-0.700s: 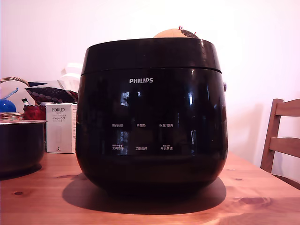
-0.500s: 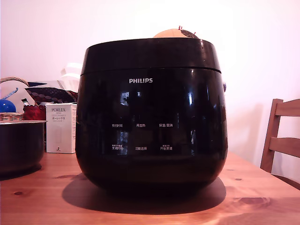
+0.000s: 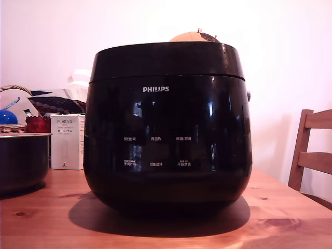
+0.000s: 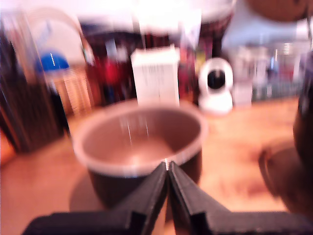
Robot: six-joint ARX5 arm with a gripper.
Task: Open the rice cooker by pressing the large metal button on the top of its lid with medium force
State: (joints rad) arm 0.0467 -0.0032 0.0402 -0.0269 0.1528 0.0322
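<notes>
Wrist view, blurred: gripper [image 4: 167,169] fingers pressed together, holding nothing, aimed over a dark pot [image 4: 142,152] with a pale rim; its inside looks empty. Behind it a white box [image 4: 155,76]. Exterior view: rice cooker [image 3: 168,129] mid-table [image 3: 290,218], lid [image 3: 166,61] down. The same pot [image 3: 23,161] sits at the exterior view's left, contents hidden. Wooden chair [image 3: 311,150] far right.

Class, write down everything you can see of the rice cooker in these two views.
The rice cooker is a large, glossy black, rounded appliance with a white PHILIPS logo and small white labels on its front. Its lid is shut, a thin seam marking it off. It stands upright on the wooden table, casting a shadow. Nothing visibly touches it except the table.
</notes>
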